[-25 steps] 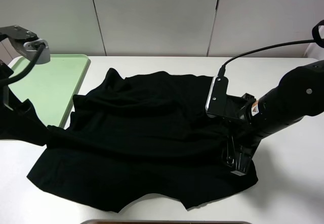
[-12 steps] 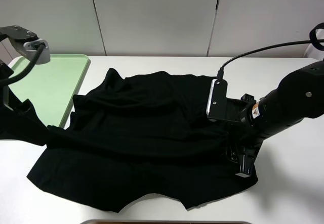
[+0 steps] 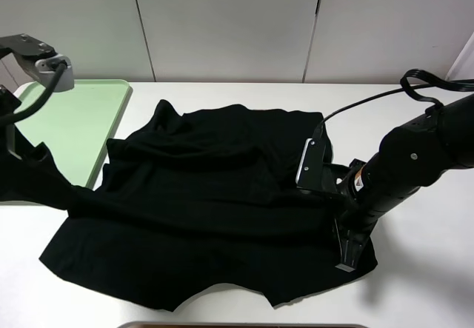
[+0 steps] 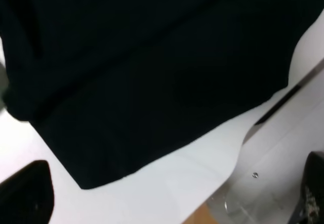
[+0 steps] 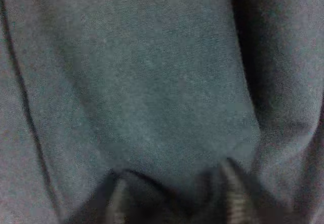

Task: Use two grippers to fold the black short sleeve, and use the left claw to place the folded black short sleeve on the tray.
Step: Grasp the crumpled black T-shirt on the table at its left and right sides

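We find the plain black soft cloth T-shirt [image 3: 215,209] spread on the white tabletop [image 3: 415,98], just beside the pale mint-green plastic tray [image 3: 74,121]. We judge it light and limp, best pinched at the hem corners. The right gripper [image 3: 348,258] is above the corner farthest from the tray; we cannot tell its grip. The left gripper [image 4: 169,196] gapes wide, empty.

The shirt [image 3: 215,195] is plain black with no print, and reads as a dull bluish grey close up in the right wrist view. The tray [image 3: 74,121] is pale mint green. The tabletop [image 3: 422,283] is white and the wall panels [image 3: 222,24] are off-white. The right arm [image 3: 415,158] is matte black with a silver plate [image 3: 309,161], and its pincer [image 3: 348,258] is black.
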Robot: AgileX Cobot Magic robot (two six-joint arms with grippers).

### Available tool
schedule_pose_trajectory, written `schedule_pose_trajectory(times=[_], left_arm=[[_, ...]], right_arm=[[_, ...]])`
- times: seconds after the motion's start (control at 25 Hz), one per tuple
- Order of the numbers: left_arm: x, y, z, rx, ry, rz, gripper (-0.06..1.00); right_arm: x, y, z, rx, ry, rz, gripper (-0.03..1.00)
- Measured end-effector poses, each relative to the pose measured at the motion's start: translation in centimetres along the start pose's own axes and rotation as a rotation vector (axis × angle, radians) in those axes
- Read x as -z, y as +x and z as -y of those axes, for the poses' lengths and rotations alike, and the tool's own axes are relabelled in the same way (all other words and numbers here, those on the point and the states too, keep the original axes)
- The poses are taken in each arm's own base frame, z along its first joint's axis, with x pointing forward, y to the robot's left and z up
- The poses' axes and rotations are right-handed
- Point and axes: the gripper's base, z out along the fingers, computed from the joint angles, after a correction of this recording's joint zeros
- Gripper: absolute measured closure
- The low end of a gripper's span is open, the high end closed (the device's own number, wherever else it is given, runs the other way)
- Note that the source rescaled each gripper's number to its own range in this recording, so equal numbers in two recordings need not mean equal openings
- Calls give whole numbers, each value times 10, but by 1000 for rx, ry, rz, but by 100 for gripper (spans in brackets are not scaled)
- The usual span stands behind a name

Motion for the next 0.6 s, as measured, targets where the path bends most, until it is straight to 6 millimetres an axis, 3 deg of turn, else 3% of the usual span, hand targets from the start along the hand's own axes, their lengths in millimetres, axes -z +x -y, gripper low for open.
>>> schedule_pose_trajectory(times=[0.12,0.16,0.36,0.4,0.44,0.6], left_arm=[[0,-1,-1,-32,-7,11,-2],[0,-2,-1,-45,-12,20,-2],[-14,-8,-7,-58,9,-28,0],[-29,-12,-13,-43,35,-84,0],[-29,-12,-13,-43,35,-84,0],[-64,-28,-30,-36,61,-155,0]], right_arm=[[0,0,0,-2,2,2,85],[0,0,0,-3,2,2,89],[0,0,0,-4,2,2,88],[0,0,0,-4,2,2,88],[0,0,0,-5,2,2,88],[0,0,0,-6,2,2,88]])
